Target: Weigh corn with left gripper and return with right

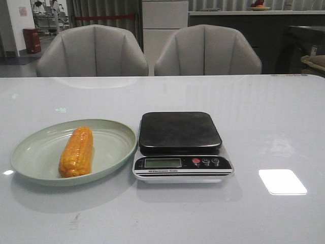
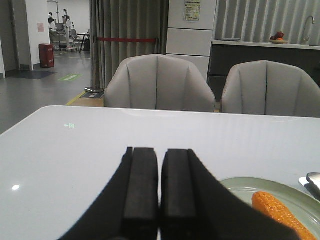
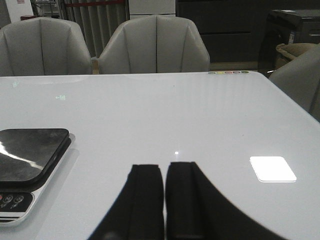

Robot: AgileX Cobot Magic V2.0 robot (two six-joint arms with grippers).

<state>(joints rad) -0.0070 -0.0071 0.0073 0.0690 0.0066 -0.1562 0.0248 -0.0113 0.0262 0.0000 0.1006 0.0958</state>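
Note:
The orange-yellow corn (image 1: pixel 76 151) lies lengthwise on a pale green plate (image 1: pixel 35 147) at the table's left front. A digital scale (image 1: pixel 180 131) with a bare black platform stands just right of the plate. Neither gripper shows in the front view. In the left wrist view my left gripper (image 2: pixel 160 152) is shut and empty, well above the table, with the corn (image 2: pixel 277 215) and plate (image 2: pixel 245 184) off to its side. In the right wrist view my right gripper (image 3: pixel 164 167) is shut and empty, with the scale (image 3: pixel 27 157) off to its side.
Two grey chairs (image 1: pixel 94 51) stand behind the table's far edge. A bright patch of reflected light (image 1: pixel 282 181) lies on the table to the right of the scale.

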